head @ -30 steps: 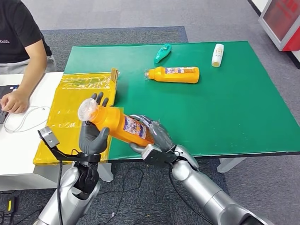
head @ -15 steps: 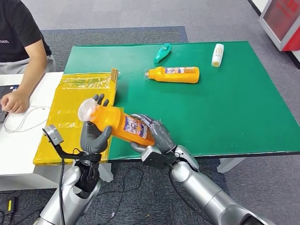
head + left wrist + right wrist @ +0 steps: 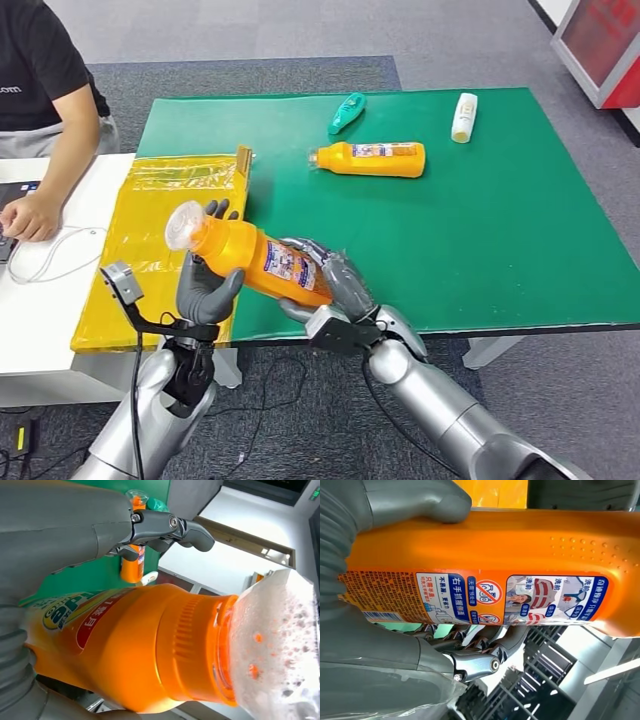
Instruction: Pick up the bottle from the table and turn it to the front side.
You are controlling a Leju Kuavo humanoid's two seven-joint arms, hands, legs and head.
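- Orange plastic bottle with clear cap, lifted above near edge of green bench, lying tilted, cap toward left.
- Right robot hand clasping bottle's base end, back label facing up.
- Left robot hand cupped under bottle's neck, supporting it; firm grasp hard to confirm, probably steadying for a turn toward front label.
- Second orange bottle lying farther back on bench.

the held bottle lies tilted above the table's near edge, left hand apparently under its neck, right hand at its base.
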